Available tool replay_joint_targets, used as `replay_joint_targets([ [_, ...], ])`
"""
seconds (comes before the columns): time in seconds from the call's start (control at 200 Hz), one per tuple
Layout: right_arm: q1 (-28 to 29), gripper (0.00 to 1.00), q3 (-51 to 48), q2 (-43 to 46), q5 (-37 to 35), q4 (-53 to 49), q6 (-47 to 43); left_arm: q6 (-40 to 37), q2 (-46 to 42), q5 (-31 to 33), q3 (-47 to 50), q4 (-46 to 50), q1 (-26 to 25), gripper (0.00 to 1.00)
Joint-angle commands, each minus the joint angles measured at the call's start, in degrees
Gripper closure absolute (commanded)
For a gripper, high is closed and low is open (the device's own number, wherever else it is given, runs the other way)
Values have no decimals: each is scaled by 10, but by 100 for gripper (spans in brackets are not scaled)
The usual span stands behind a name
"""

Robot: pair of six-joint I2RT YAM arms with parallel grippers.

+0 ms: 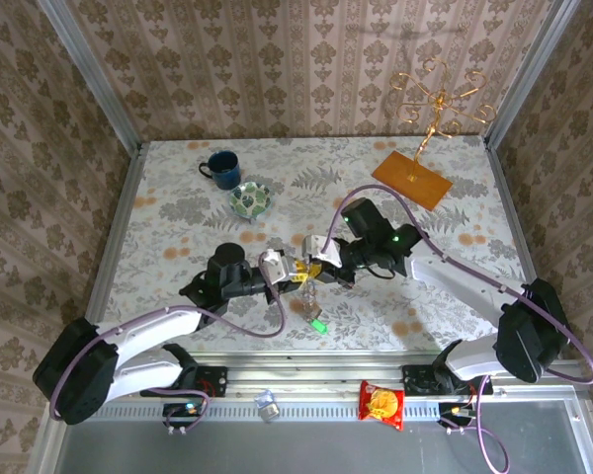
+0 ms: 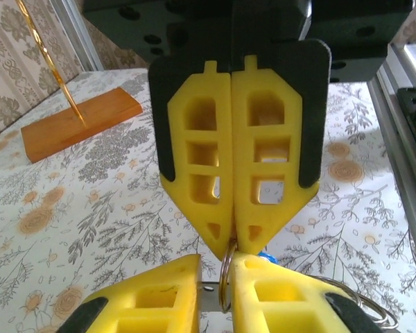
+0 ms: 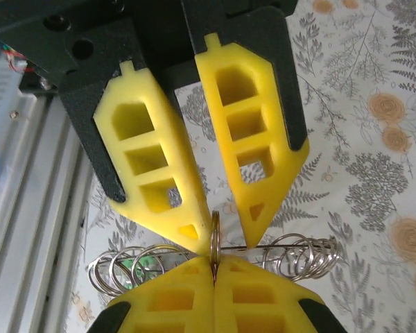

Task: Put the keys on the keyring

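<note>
Patterned wallpaper is seen on the walls around a table covered in a floral cloth. At its far side a blue mug, a green-patterned bowl and a gold wire stand on a wooden base are set well apart from the arms. Near the table's middle the two grippers are placed tip to tip. The keyring is seen edge-on between them. It is pinched by the right gripper, whose fingers are pressed together on it, while the fingers of the left gripper are parted slightly on either side of it. Beside the ring, silvery wire loops are strung along a wire. A key with a green tag is seen just below the grippers; whether it hangs or lies on the cloth cannot be told. A blue tag is glimpsed behind the right fingertips.
</note>
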State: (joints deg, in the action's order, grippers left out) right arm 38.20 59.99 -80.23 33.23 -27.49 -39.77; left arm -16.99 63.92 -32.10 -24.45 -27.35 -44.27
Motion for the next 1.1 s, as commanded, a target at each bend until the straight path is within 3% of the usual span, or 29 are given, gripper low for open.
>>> replay_joint_targets([
  [0.0,37,100,58,-28,-36,-99,-72,-50,-2,1,-26,88,-6,87],
  [0.155,42,100,72,-15,-32,-99,-66,-76,2,-6,-48,142,-3,100],
  [0.26,35,100,56,0,-18,-73,-31,-72,-2,-7,-41,125,-3,100],
  [0.34,13,75,18,19,10,-22,18,-58,-8,-6,-26,87,-4,100],
  [0.415,-8,66,-23,35,23,29,59,-48,-15,-2,-9,53,-4,100],
  [0.87,-18,64,-65,9,30,86,92,-16,-18,-3,21,-25,-2,100],
  [1.095,-20,61,-139,16,20,187,142,28,-7,8,49,-110,-3,100],
])
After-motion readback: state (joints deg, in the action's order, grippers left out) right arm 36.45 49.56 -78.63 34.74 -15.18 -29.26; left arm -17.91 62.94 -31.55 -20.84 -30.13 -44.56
